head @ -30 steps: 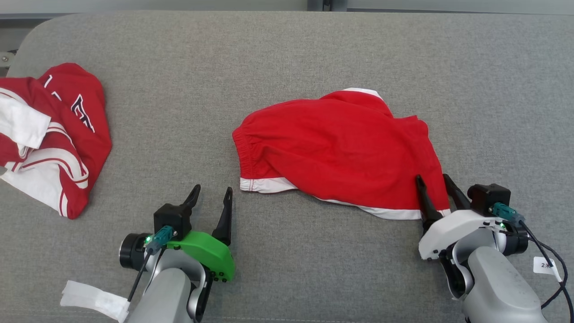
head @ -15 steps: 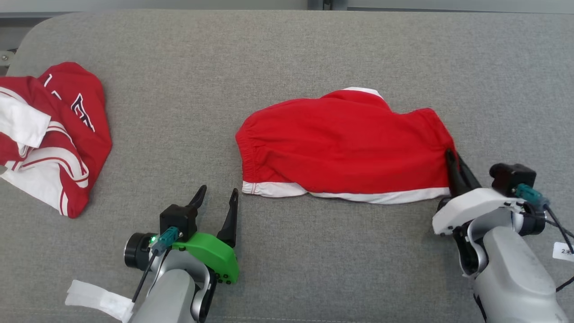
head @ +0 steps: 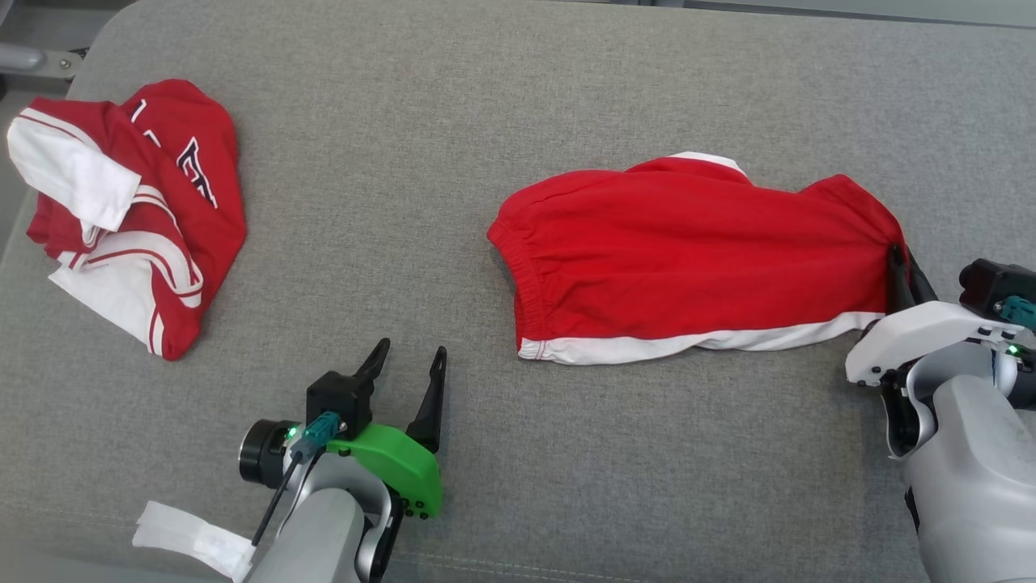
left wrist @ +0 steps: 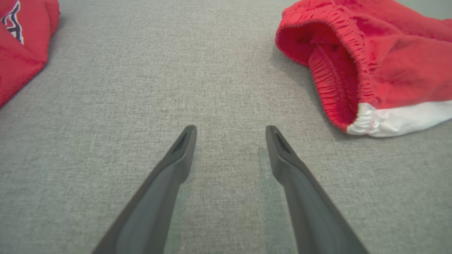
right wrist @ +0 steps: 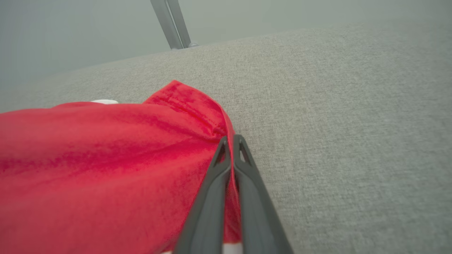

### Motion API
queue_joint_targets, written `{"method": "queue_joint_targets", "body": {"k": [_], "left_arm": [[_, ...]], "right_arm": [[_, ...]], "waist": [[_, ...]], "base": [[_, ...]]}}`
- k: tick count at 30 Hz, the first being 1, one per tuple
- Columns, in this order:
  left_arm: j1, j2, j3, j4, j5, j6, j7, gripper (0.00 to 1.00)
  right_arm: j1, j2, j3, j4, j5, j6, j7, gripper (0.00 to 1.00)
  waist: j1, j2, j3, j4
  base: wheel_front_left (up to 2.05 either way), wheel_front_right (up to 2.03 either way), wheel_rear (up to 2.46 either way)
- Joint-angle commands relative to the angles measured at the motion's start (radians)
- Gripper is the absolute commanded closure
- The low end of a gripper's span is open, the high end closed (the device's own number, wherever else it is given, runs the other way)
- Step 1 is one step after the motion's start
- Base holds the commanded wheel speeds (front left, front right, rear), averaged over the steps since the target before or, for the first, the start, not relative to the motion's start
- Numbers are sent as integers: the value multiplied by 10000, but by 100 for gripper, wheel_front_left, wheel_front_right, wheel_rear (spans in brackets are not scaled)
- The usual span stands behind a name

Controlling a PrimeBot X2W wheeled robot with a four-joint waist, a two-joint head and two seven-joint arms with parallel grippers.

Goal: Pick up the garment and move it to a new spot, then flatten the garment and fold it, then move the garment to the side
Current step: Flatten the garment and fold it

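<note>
— At the right end of the red shorts (head: 688, 251), the right gripper (head: 900, 261) has its fingers pinched tight on the leg hem. The shorts lie right of centre on the grey pad (head: 486, 121), with the waistband (head: 518, 259) turned towards the left gripper (head: 410, 350).
— And that one?
— Spread wide, holding nothing, near the waistband but apart from it. To flatten well, I'd say it should take the waistband corner by the white trim (head: 688, 344). Then both arms draw apart low and evenly, so the cloth goes taut without slipping from the pinch.
— Any writing?
— Dark, white-edged letters on the crumpled red-and-white jersey (head: 129, 210) at far left, but they're folded over and I can't read a word. The white tag (head: 190, 538) by the left arm looks blank.
</note>
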Motion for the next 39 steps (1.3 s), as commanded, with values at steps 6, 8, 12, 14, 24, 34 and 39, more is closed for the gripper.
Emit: {"method": "queue_joint_targets", "body": {"k": [6, 8, 12, 14, 24, 34, 39], "left_arm": [[233, 27, 157, -41, -70, 191, 1, 0], [319, 25, 227, -43, -42, 203, 1, 0], [619, 27, 616, -250, 163, 287, 1, 0], [902, 27, 847, -383, 358, 369, 1, 0], [2161, 30, 2058, -1433, 1270, 470, 1, 0], [3494, 31, 2872, -2212, 1758, 398, 1, 0], [3732, 30, 2916, -2318, 1782, 356, 1, 0]], "right_arm": [[345, 155, -731, -249, -779, -15, -32, 0], [490, 162, -802, -441, -888, -15, -32, 0], [1208, 403, -705, -1076, -1109, -13, -33, 0], [1628, 461, -552, -1425, -1101, -15, -33, 0], [3219, 764, 66, -2594, -920, -16, -32, 0], [4232, 894, 362, -3114, -754, -16, -32, 0], [4476, 902, 485, -3238, -645, -15, -32, 0]], "waist": [[0, 0, -414, -86], [0, 0, -523, -163], [0, 0, -1026, -585], [0, 0, -1266, -809], [0, 0, -2247, -1621], [0, 0, -2836, -2088], [0, 0, -2921, -2130]], "base": [[0, 0, 0], [0, 0, 0], [0, 0, 0], [0, 0, 0], [0, 0, 0], [0, 0, 0], [0, 0, 0]]}}
